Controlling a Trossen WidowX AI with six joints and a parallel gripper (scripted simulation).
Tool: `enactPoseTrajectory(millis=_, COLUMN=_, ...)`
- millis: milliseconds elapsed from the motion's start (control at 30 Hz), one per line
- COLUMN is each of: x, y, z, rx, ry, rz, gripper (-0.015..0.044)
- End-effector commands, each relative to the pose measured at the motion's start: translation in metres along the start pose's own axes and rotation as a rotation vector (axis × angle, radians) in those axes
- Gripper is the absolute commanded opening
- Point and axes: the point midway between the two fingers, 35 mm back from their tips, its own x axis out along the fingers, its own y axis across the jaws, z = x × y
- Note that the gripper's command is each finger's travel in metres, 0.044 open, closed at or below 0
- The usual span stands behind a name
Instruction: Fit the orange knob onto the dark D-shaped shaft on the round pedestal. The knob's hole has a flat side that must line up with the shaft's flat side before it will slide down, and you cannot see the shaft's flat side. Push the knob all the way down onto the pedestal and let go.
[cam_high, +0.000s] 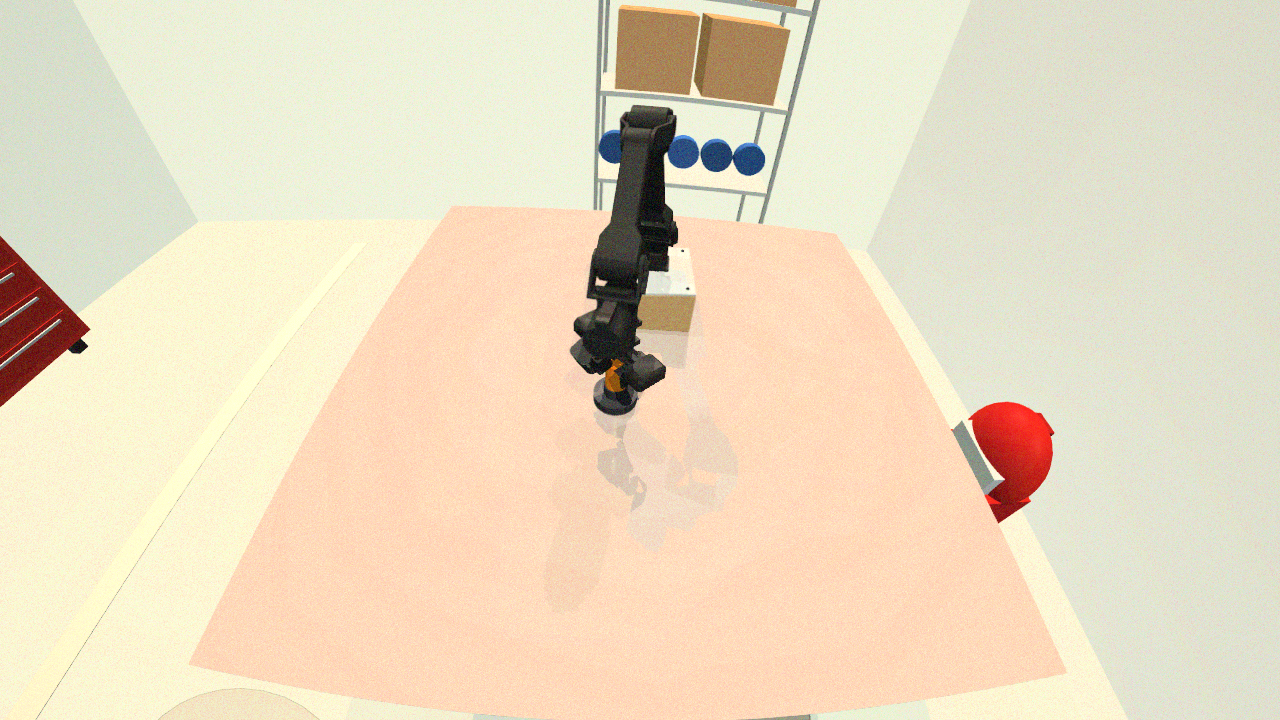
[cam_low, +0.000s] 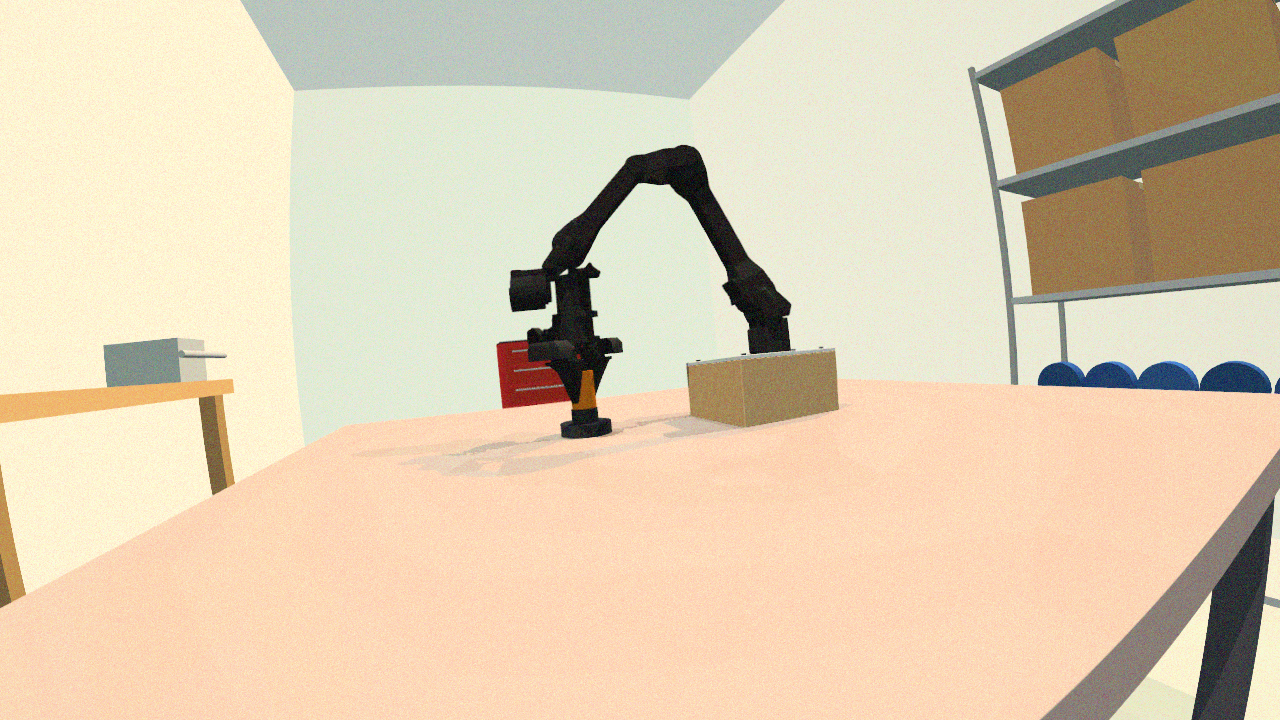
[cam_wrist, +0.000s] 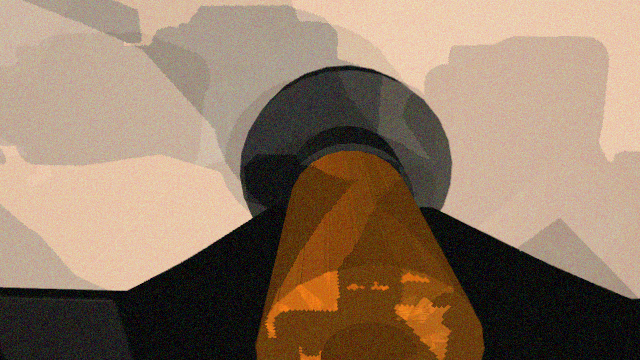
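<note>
The orange knob (cam_high: 614, 377) (cam_low: 586, 391) (cam_wrist: 345, 220) stands upright on the raised collar of the dark round pedestal (cam_high: 614, 407) (cam_low: 586, 430) (cam_wrist: 315, 107), with no gap seen between them in the exterior view. The dark shaft is not visible; the knob hides it. The flat sides of hole and shaft cannot be seen. My gripper (cam_high: 617, 382) (cam_low: 584, 396) (cam_wrist: 351, 220) points down and is shut on the knob, with one dark finger at each side of it. In the wrist view the knob's lower end is centred over the collar.
A cardboard-coloured box (cam_high: 666, 313) (cam_low: 787, 386) with a white top stands by the arm's base, behind the pedestal. A red round object (cam_high: 1011, 452) is beyond the table's right edge in the top view. Shelves and a red drawer cabinet (cam_high: 31, 317) (cam_low: 528, 376) stand away from the table.
</note>
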Motion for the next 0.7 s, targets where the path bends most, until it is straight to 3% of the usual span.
enactPoseTrajectory(millis=0, x=-0.0003, y=0.0, z=0.0001, rx=0.0, ry=0.0, rz=0.0, gripper=0.0105)
enactPoseTrajectory(millis=433, x=-0.0003, y=0.0, z=0.0001, rx=0.0, ry=0.0, rz=0.0, gripper=0.044)
enactPoseTrajectory(millis=667, x=-0.0033, y=0.0004, z=0.0004, rx=0.0, ry=0.0, rz=0.0, gripper=0.044)
